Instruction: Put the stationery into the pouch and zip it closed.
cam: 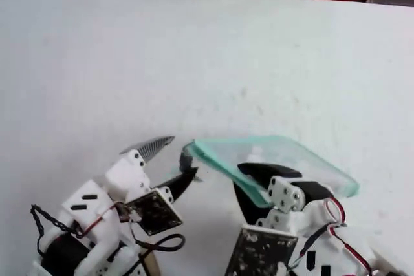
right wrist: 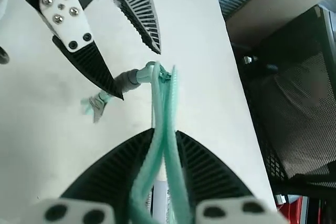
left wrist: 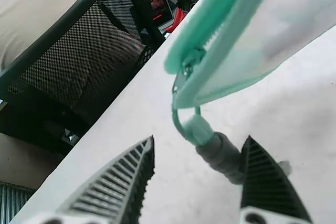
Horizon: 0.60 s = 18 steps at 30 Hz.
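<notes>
The white surface (cam: pixel 194 50) spreads across the high view, with both arms at its near edge. The pouch (cam: pixel 284 156), translucent with teal edging, sits in front of the right arm, tilted, with its zipper end turned toward the left arm. The right gripper (right wrist: pixel 167 140) has its dark fingers (right wrist: pixel 210 171) closed on the pouch's teal zipper edge. In the right wrist view, the two teal strips run side by side between them and meet at the slider. Something white shows between the strips, too hidden to identify. The left gripper (left wrist: pixel 198 140) is just beside the pouch's zipper end, its ribbed fingers (left wrist: pixel 131 171) spread wide and clamping nothing. The teal zipper pull (left wrist: pixel 197 129) hangs between them, and its grey cord (left wrist: pixel 220 158) lies against one finger.
</notes>
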Each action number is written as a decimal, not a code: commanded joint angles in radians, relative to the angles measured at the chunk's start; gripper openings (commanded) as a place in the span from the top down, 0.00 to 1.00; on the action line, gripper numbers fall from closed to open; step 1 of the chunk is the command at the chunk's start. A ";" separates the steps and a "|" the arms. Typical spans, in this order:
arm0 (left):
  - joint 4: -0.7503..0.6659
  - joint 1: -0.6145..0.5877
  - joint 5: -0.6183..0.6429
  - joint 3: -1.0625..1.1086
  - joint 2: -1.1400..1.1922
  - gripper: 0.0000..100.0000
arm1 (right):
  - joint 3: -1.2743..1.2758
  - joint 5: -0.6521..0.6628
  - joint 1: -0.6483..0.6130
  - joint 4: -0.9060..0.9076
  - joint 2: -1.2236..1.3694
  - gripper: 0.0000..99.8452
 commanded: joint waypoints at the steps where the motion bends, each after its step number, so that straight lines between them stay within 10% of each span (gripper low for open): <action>1: -0.031 -0.002 0.012 -0.012 -0.001 0.74 | -0.043 -0.011 -0.071 0.004 0.013 0.98; 18: -0.101 0.177 0.064 -0.037 -0.001 0.79 | -0.051 -0.012 -0.275 -0.074 0.117 0.98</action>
